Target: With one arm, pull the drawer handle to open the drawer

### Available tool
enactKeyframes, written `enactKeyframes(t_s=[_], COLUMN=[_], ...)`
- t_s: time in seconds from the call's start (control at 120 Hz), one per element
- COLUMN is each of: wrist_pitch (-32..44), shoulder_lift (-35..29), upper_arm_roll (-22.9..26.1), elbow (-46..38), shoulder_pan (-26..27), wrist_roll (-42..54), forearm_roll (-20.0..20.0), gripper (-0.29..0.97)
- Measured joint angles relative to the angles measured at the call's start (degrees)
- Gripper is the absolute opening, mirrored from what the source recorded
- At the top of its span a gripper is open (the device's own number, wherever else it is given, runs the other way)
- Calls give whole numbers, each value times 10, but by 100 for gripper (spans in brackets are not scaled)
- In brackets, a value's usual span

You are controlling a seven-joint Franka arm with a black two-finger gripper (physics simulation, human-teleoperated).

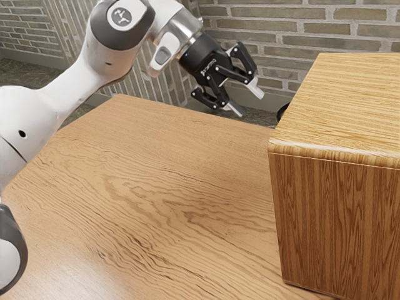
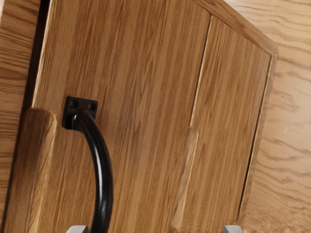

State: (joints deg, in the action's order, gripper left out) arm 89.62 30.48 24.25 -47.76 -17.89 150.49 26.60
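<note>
No legible text anywhere. Grey cap (image 1: 122,15) on arm's upper joint: white emblem, shape only, no letters made out. Black gripper (image 1: 247,102): tiny white marking on side of body, too small to read. Wooden cabinet (image 1: 337,187), drawer fronts (image 2: 146,97), black handle (image 2: 99,165) and its mount plate, tabletop (image 1: 156,187), brick wall (image 1: 300,31): plain, unmarked.

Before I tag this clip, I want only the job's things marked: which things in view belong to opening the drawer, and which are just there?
Part of the job:
claw, open, in the air
black handle
drawer front it sits on
cabinet

Just there:
table
brick wall
panel next to the drawer front
</note>
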Motion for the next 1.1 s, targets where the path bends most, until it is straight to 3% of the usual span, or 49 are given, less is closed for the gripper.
enactKeyframes(t_s=[0.475,0.667,0.775,0.933,1.1], wrist_pitch=[22,24,26,28,29], shoulder_lift=[27,44,43,27,-10], upper_arm_roll=[29,29,26,28,57], elbow=[-1,-1,-1,-17,-71], shoulder_pan=[17,24,24,4,-66], wrist_roll=[154,155,155,155,155], forearm_roll=[-1,-1,-1,-16,-22], gripper=[31,29,21,9,3])
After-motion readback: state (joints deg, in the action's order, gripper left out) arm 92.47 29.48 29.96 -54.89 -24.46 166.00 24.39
